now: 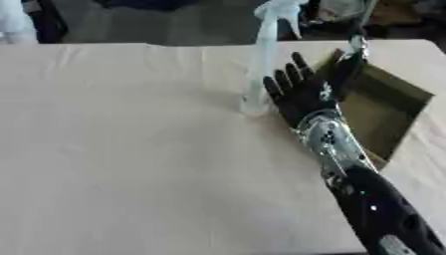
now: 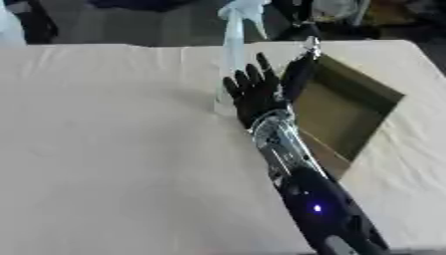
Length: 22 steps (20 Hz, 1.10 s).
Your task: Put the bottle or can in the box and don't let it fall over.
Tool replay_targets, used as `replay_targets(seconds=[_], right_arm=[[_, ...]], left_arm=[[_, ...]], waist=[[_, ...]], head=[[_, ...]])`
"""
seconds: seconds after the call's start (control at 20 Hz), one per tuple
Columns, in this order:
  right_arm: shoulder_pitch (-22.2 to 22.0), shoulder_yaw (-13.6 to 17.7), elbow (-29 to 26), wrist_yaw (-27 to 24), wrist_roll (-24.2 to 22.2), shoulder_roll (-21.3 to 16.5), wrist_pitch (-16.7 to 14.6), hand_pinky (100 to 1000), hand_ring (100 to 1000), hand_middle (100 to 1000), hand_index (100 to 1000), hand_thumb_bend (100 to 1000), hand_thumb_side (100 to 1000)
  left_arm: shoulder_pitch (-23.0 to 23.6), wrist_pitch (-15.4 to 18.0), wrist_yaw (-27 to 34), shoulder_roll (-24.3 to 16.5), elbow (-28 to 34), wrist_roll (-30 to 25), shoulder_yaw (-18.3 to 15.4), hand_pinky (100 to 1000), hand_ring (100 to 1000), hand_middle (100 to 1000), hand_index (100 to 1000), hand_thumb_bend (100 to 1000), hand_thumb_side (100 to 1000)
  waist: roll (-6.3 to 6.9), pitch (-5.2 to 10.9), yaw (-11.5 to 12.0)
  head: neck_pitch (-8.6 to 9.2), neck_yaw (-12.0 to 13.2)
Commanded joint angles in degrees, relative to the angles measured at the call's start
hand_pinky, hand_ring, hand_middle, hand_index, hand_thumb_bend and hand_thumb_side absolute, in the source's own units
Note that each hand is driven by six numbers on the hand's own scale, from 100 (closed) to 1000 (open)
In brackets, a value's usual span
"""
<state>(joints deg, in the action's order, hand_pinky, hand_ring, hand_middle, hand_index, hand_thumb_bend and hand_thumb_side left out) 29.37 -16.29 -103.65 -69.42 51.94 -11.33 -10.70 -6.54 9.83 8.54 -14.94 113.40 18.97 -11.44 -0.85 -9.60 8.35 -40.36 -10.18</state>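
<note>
bottle, a tall clear spray bottle with a pale trigger head, stands upright on the cloth-covered table, just outside the open cardboard box, at the box's 9 o'clock. right hand sits just at the bottle's 3 o'clock, between bottle and box, fingers straight and spread, pointing toward 12 o'clock, holding nothing.

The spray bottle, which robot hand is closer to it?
Right. The right hand is open just beside the upright spray bottle, between it and the box. The left hand is not in view.
</note>
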Motion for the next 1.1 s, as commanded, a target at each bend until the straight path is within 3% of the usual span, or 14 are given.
replay_targets(seconds=[0.05,0.55,1.1], right_arm=[[1.70,0.13,0.98,-0.64,0.03,0.32,-0.75,100,100,100,1000,505,1000],[5.65,1.72,2.65,-2.65,-0.15,0.37,-4.24,100,100,100,940,517,1000],[7.93,2.99,5.41,0.08,-0.71,-0.32,-6.53,100,100,100,938,511,1000]], left_arm=[[-0.58,0.16,0.28,-0.25,1.19,-0.16,0.02,912,976,772,853,505,746],[-0.82,-0.08,0.38,0.20,1.19,-0.46,0.19,915,978,772,851,501,751],[-1.08,-0.06,0.50,0.31,1.19,-0.64,0.27,916,979,772,850,498,753]], waist=[[0.33,0.34,0.31],[0.45,-0.36,1.08],[0.56,-0.94,1.62]], head=[[1.13,-0.20],[1.90,-0.30],[2.22,-0.78]])
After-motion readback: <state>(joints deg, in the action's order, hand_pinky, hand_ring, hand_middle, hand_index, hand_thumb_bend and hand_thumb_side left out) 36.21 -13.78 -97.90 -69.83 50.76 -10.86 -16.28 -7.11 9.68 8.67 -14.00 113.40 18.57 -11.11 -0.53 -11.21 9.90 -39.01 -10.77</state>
